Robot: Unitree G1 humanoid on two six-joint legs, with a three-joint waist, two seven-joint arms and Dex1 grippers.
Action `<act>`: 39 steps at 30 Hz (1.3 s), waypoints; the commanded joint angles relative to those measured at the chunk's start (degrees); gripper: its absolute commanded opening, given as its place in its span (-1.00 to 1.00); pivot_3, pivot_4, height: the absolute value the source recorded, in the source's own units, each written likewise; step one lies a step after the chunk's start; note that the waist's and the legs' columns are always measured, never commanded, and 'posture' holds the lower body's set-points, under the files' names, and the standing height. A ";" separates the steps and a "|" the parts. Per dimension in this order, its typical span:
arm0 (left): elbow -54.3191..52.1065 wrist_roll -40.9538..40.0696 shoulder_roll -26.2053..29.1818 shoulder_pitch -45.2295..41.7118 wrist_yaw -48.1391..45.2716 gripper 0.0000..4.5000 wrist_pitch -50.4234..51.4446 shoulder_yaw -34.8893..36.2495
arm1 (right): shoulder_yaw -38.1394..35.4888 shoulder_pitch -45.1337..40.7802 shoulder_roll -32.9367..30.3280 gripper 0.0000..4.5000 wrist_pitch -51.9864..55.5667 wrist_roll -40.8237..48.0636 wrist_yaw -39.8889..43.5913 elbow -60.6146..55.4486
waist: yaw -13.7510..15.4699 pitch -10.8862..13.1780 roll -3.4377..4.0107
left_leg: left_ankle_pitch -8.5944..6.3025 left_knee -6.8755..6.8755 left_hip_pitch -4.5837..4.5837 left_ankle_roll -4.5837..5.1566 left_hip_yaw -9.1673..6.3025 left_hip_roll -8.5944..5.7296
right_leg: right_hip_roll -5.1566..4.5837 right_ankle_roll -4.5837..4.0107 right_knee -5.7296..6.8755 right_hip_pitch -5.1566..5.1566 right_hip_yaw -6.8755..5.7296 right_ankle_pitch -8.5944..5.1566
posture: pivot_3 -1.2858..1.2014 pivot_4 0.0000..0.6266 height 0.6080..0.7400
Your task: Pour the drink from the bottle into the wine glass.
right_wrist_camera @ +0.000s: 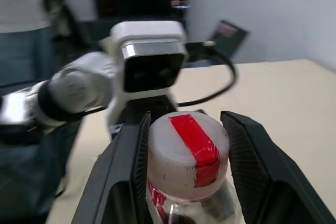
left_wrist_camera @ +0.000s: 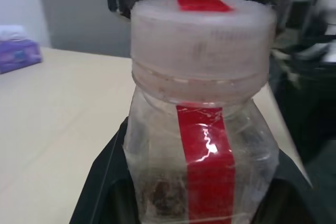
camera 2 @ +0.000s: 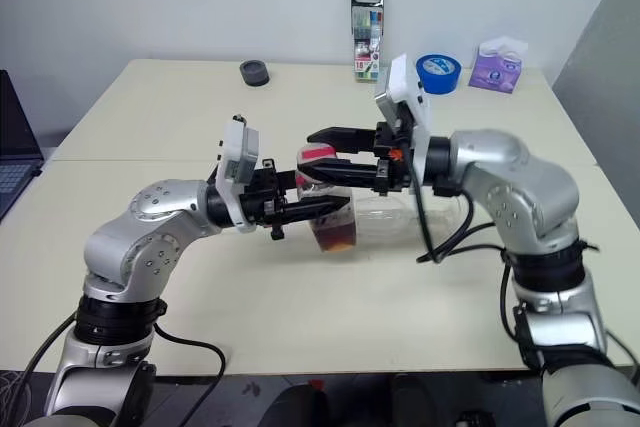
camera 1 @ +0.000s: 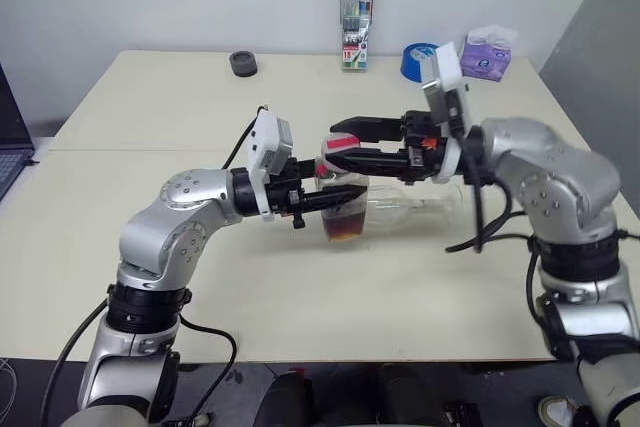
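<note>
The bottle (camera 1: 345,209) is a small clear one with a red strip and a white and red cap (right_wrist_camera: 189,156). It hangs upright above the table's middle, with the dark red-brown drink (camera 1: 345,227) in its lower part. My left gripper (camera 1: 338,197) reaches in from the left, shut on the bottle's body; its black fingers (left_wrist_camera: 100,187) flank the clear wall. From the right, my right gripper (camera 1: 333,149) is shut on the cap, its fingers (right_wrist_camera: 126,171) pressed against either side. The wine glass (camera 1: 405,209) shows low behind the bottle and seems to lie on its side.
On the cream table (camera 1: 150,107), along the far edge, are a marker case (camera 1: 356,12), a blue tape roll (camera 1: 418,55), a purple tissue pack (camera 1: 487,52) and a small black round thing (camera 1: 243,63). A laptop (camera 1: 10,152) sits at the left. A person (right_wrist_camera: 21,24) stands by the table.
</note>
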 commanded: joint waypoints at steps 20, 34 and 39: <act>0.21 2.75 -1.49 0.16 3.77 -0.19 -4.80 0.97 | -8.24 9.45 4.69 0.99 12.55 2.45 -27.75 -20.16 | 0.15 0.01 0.00 | 0.05 0.04 -0.06 -0.08 -0.05 -0.01 | -0.08 0.00 0.06 -0.01 -0.04 0.00 | 0.03 -0.52 1.00; 1.78 3.76 -2.20 -1.18 2.87 -0.19 -5.56 0.27 | -6.91 11.18 8.04 0.75 12.15 3.64 -34.03 -22.32 | 0.21 0.01 0.00 | 0.06 0.04 -0.07 -0.10 -0.02 -0.03 | -0.06 0.00 0.02 -0.01 -0.03 0.00 | 0.03 -0.52 1.00; 1.00 3.60 -2.25 -0.67 3.21 -0.19 -5.24 0.26 | -6.62 10.94 8.45 0.00 11.75 3.39 -34.13 -21.79 | 0.20 0.01 0.00 | 0.04 0.04 -0.06 -0.07 -0.02 -0.03 | -0.06 0.00 0.02 -0.01 -0.02 0.00 | 0.03 -0.52 1.00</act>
